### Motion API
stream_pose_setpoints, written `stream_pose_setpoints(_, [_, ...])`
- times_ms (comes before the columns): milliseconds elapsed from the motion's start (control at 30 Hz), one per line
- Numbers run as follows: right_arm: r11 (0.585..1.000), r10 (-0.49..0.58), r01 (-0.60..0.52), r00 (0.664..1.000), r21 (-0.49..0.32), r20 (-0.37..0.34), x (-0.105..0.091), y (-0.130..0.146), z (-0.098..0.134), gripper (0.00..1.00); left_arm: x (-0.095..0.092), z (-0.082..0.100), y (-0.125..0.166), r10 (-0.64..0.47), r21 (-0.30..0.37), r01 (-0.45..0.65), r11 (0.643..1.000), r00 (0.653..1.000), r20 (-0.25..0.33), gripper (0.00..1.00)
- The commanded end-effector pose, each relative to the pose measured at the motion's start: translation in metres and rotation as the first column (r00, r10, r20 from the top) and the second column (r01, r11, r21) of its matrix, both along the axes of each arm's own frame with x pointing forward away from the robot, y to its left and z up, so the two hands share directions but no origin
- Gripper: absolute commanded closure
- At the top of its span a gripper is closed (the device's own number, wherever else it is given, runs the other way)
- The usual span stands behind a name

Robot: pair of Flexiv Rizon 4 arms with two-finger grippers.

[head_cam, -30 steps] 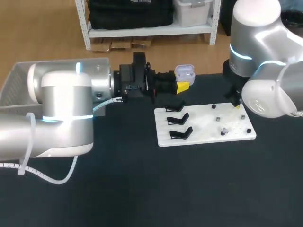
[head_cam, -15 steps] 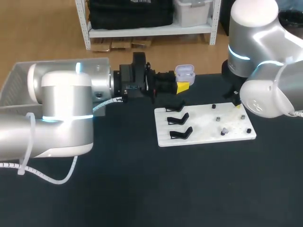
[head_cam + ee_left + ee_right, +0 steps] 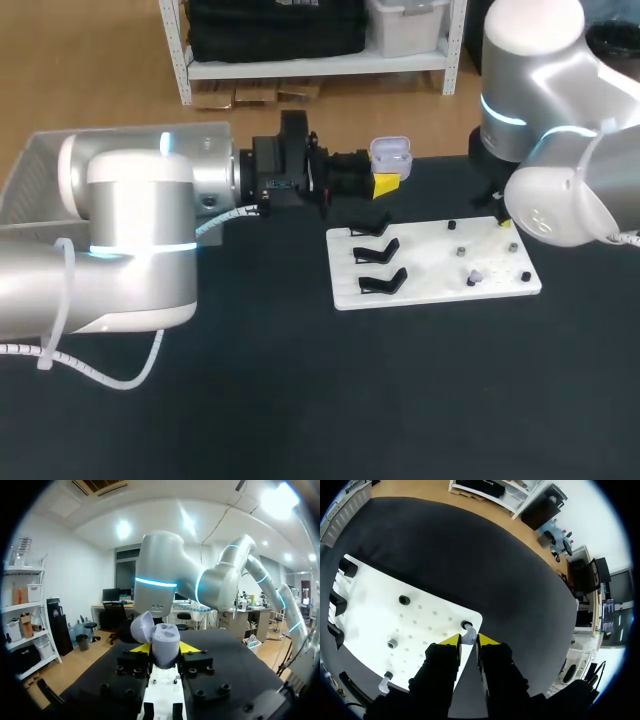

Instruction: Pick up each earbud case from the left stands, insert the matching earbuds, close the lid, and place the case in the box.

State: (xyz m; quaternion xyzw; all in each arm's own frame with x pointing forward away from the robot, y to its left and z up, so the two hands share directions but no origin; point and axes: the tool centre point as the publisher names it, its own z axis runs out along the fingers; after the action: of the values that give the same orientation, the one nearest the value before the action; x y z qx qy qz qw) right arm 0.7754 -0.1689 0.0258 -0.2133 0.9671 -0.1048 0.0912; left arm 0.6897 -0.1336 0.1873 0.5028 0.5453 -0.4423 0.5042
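My left hand (image 3: 165, 651) holds the case (image 3: 162, 641) tight between its two yellow tips. The lid is open. The case is up in the air, near the far edge of the table (image 3: 300, 400). My right hand (image 3: 469, 641) is almost closed and pinches a small earbud (image 3: 468, 637). It is right at the far right corner of the white board (image 3: 420, 262), close to the board's edge. Three black stands (image 3: 380, 266) line the board's left side. The near half of the table is wide and bare. The box (image 3: 25, 175) is far left, behind my left arm.
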Motion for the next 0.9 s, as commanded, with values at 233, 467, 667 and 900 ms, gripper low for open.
stream_pose_setpoints(233, [0.999,-0.028,0.027,0.999,-0.024,-0.019,-0.014,0.005,0.051,1.0,-0.001,-0.002,0.0,0.007,-0.009,-0.007,1.0,1.0,0.007,1.0])
stream_pose_setpoints(467, [0.994,-0.103,0.103,0.995,-0.03,-0.001,-0.041,0.015,0.098,1.0,-0.001,-0.002,0.0,0.007,-0.009,-0.007,1.0,1.0,0.007,1.0])
stream_pose_setpoints(667, [0.99,-0.134,0.134,0.991,-0.029,0.024,-0.067,0.029,0.136,1.0,-0.001,-0.002,0.0,0.007,-0.009,-0.007,1.0,1.0,0.007,1.0])
stream_pose_setpoints(900, [0.991,-0.135,0.135,0.989,0.007,0.061,-0.081,0.038,0.155,1.0,-0.001,-0.002,0.0,0.007,-0.009,-0.007,1.0,1.0,0.007,1.0])
